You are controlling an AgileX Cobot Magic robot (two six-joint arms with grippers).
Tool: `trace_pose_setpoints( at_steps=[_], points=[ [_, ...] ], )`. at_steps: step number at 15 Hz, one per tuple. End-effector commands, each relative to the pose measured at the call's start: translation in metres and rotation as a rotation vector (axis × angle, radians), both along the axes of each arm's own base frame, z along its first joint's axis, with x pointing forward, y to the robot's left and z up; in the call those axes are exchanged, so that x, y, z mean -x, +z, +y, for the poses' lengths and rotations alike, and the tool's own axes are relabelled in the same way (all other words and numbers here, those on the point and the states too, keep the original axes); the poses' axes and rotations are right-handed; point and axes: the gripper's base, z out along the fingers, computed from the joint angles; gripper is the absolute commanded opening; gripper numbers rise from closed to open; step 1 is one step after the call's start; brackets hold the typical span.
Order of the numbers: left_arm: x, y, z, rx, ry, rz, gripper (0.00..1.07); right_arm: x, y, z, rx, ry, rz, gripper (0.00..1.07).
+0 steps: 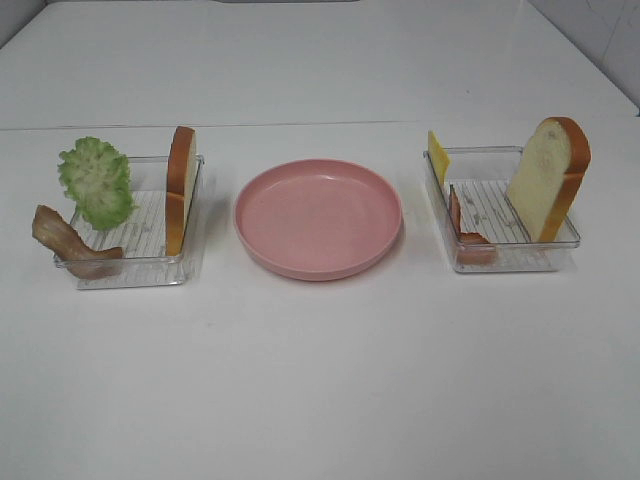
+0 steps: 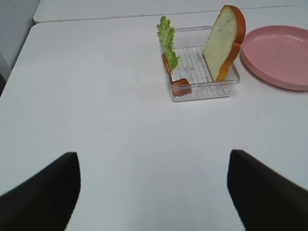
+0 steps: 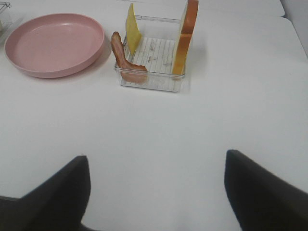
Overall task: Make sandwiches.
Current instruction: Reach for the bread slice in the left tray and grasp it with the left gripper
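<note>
No sandwich stack exists; the parts stand apart in two clear trays. The left tray (image 1: 140, 270) holds green lettuce (image 1: 97, 180), a bacon strip (image 1: 65, 240) and an upright bread slice (image 1: 180, 185). The right tray (image 1: 510, 262) holds a yellow cheese square (image 1: 437, 157), a bacon strip (image 1: 465, 230) and a leaning bread slice (image 1: 547, 180). My left gripper (image 2: 153, 159) is open and empty, well short of the left tray (image 2: 204, 94). My right gripper (image 3: 157, 156) is open and empty, well short of the right tray (image 3: 151, 84). Neither gripper shows in the high view.
A round pink plate (image 1: 318, 215) with nothing on it sits between the trays on the white table. It also shows in the left wrist view (image 2: 279, 55) and the right wrist view (image 3: 53, 43). A table seam runs behind the trays.
</note>
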Motion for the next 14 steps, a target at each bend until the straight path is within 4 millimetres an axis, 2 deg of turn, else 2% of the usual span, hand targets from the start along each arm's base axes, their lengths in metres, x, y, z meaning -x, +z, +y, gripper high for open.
trace_pose_setpoints(
  at_steps=[1, 14],
  points=[
    [0.0026, 0.0001, -0.0006, 0.005, -0.003, -0.029, 0.79, 0.0014, -0.0005, 0.0000, 0.005, -0.004, -0.020, 0.75],
    [0.0026, 0.0001, -0.0006, 0.005, -0.003, -0.029, 0.79, 0.0014, -0.0005, 0.0000, 0.005, -0.004, -0.020, 0.75]
  ],
)
